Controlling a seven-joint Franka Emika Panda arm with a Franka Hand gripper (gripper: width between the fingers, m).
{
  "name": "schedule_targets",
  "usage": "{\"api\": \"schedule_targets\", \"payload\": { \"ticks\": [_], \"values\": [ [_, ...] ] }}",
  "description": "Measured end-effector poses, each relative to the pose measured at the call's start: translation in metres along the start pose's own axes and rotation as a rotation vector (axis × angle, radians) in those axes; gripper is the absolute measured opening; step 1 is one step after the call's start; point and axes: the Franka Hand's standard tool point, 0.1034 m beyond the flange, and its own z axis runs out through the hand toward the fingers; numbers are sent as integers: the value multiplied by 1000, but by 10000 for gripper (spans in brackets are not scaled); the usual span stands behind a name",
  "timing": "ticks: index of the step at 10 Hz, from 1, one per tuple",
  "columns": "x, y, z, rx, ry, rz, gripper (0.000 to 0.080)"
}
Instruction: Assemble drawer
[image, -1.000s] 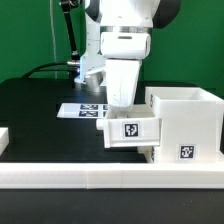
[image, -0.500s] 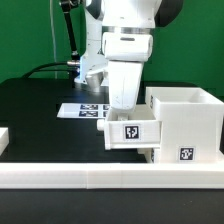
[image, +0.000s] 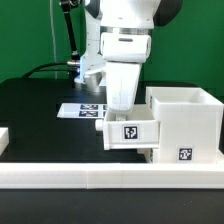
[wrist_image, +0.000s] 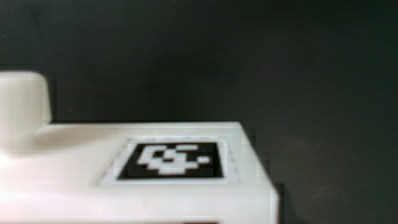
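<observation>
Tool (image: 122, 108) over boxy white plastic tray (image: 131, 131)

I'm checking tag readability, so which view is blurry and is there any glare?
Wrist view: soft and out of focus, the white plastic tray's black-and-white square tag smeared. Exterior view: sharper, evenly lit, the tags on the tray and tall white box casing crisp, no obvious glare.

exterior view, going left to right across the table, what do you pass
marker board -> tray, with the tool right above it -> box casing
</observation>
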Motion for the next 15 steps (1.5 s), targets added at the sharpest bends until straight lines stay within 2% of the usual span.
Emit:
{"api": "schedule_targets", "payload": {
  "ticks": [6, 7, 9, 11, 15],
  "values": [
    [-6, 2, 0, -6, -21, -25, 44],
    [-8, 1, 0, 7, -26, -35, 44],
    [-7, 0, 1, -26, -19, -68, 44],
    [-4, -3, 4, -18, -19, -66, 44],
    [-4, -3, 4, -22, -17, -63, 44]
  ]
}}
